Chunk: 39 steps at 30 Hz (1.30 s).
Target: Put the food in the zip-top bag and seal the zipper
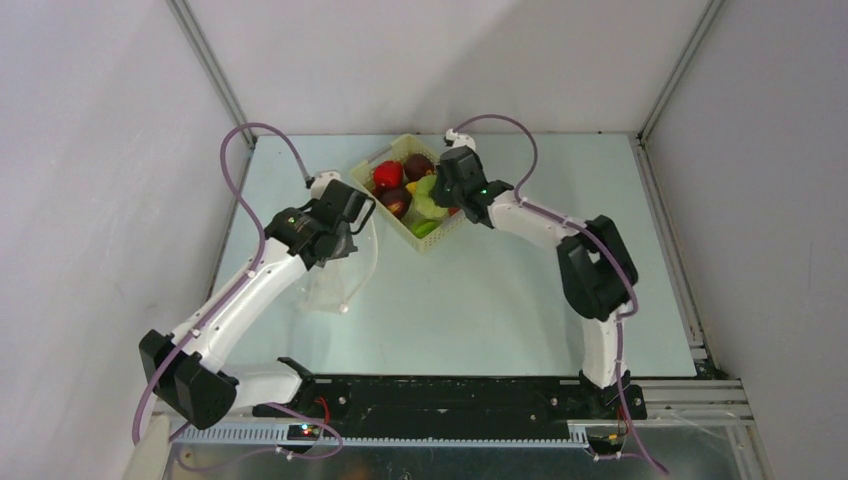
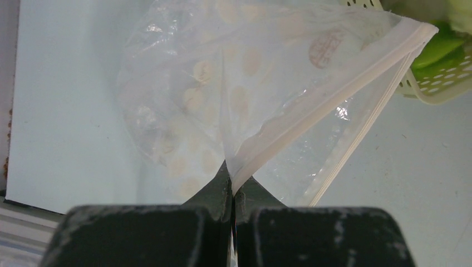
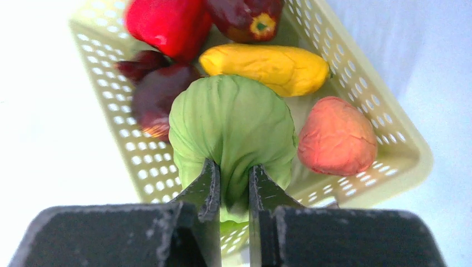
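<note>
The food lies in a pale yellow latticed basket (image 3: 369, 100): a green cabbage-like piece (image 3: 234, 117), a yellow piece (image 3: 267, 67), an orange piece (image 3: 337, 136), a red pepper (image 3: 167, 22) and dark purple pieces (image 3: 158, 94). My right gripper (image 3: 234, 178) is shut on the green piece's near side, squeezing it between both fingers inside the basket. The clear zip-top bag (image 2: 234, 83) with pale dots hangs left of the basket. My left gripper (image 2: 232, 178) is shut on its mouth edge, where the zipper (image 2: 356, 67) runs as a pale strip. The bag's mouth gapes toward the basket.
The basket (image 1: 432, 246) stands at the back middle of the pale table, with the bag (image 1: 330, 285) draped down to its left beneath the left arm. White walls close in on the left, right and rear. A black rail carries the arm bases along the near edge.
</note>
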Each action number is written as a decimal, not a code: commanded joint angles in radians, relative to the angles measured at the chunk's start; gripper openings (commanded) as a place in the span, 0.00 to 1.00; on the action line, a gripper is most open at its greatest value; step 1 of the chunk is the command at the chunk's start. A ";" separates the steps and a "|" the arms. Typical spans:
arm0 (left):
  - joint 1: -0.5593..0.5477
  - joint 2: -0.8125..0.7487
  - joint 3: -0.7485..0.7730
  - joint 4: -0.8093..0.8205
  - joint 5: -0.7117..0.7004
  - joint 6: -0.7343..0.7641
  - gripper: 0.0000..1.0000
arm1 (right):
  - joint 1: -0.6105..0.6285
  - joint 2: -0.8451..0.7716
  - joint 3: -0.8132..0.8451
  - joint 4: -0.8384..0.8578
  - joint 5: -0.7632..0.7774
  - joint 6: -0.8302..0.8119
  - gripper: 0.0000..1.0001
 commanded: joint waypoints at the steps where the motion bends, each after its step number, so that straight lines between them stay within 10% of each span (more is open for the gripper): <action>1: 0.010 -0.032 -0.006 0.034 0.051 0.022 0.00 | 0.000 -0.214 -0.061 0.173 -0.058 -0.014 0.00; 22: 0.018 -0.102 -0.040 0.098 0.199 0.036 0.00 | 0.165 -0.720 -0.476 0.283 -0.323 0.195 0.00; 39: 0.018 -0.156 -0.075 0.147 0.270 0.044 0.00 | 0.304 -0.563 -0.531 0.463 -0.176 0.412 0.00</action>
